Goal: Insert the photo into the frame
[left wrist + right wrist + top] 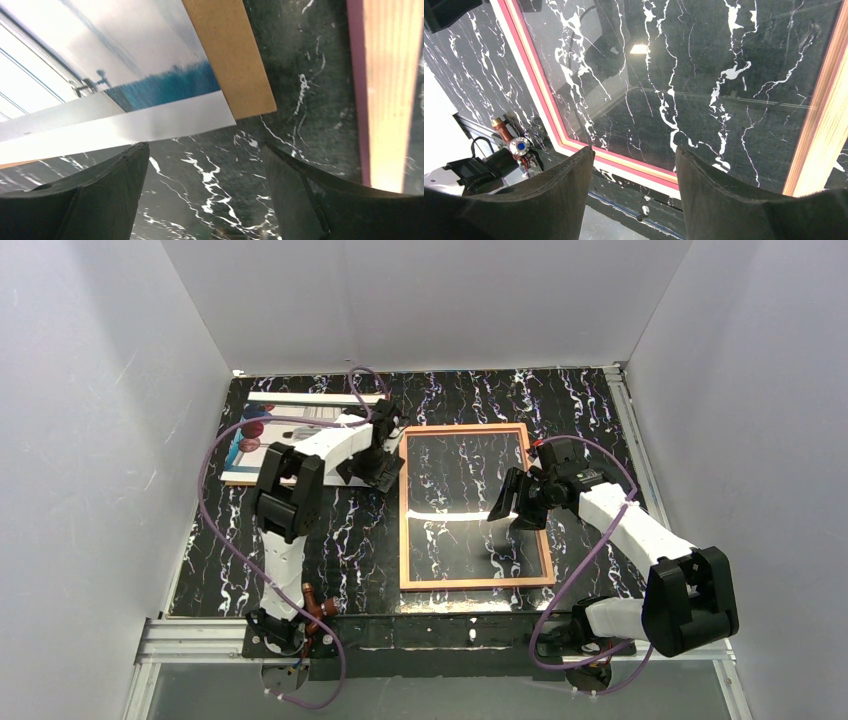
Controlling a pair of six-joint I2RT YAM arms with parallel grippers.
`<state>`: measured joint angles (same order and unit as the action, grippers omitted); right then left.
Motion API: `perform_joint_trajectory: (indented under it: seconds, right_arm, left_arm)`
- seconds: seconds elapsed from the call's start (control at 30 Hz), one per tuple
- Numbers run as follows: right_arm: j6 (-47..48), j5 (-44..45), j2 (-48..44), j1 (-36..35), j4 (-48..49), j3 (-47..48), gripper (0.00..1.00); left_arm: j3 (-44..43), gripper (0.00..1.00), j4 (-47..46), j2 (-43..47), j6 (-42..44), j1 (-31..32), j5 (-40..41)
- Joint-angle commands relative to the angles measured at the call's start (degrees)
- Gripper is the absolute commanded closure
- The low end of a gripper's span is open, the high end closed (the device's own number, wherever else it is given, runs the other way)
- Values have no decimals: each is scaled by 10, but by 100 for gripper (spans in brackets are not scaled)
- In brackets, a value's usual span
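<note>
The photo [240, 455] lies on the backing board [235, 55] by the table's [350, 540] far-left corner, and the left gripper [205, 150], jaws spread and empty beside its corner, should pinch paper only, not board

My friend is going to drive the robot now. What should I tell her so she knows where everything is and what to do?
Left tool: open, empty, over the table beside the photo's corner.
Right tool: open, empty, above the frame's pane.
Photo: picture side up on the brown backing board, back left of the table; neither tool touches it.
Frame: flat in the middle, copper-orange side up, nothing on its pane.
Done: nothing placed yet.
Left: grip the photo and lay it in the frame.
</note>
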<state>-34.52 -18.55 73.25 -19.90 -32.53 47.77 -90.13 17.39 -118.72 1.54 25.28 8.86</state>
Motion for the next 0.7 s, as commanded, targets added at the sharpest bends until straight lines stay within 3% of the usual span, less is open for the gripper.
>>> perform_joint_trajectory:
  seconds: [0.0, 0.23, 0.4, 0.67]
  right_arm:
    - [6, -3, 5, -2, 12, -3, 31]
    - [10, -4, 10, -2, 9, 3, 31]
    - [18, -3, 13, -3, 3, 8, 31]
    - [22, -2, 15, -2, -2, 12, 32]
  left_arm:
    - [-27, 18, 82, -21, 53, 11, 86]
    - [-54, 27, 87, -60, 101, 11, 58]
    - [-86, 55, 114, -96, 120, 11, 1]
    - [-96, 90, 131, -95, 123, 11, -37]
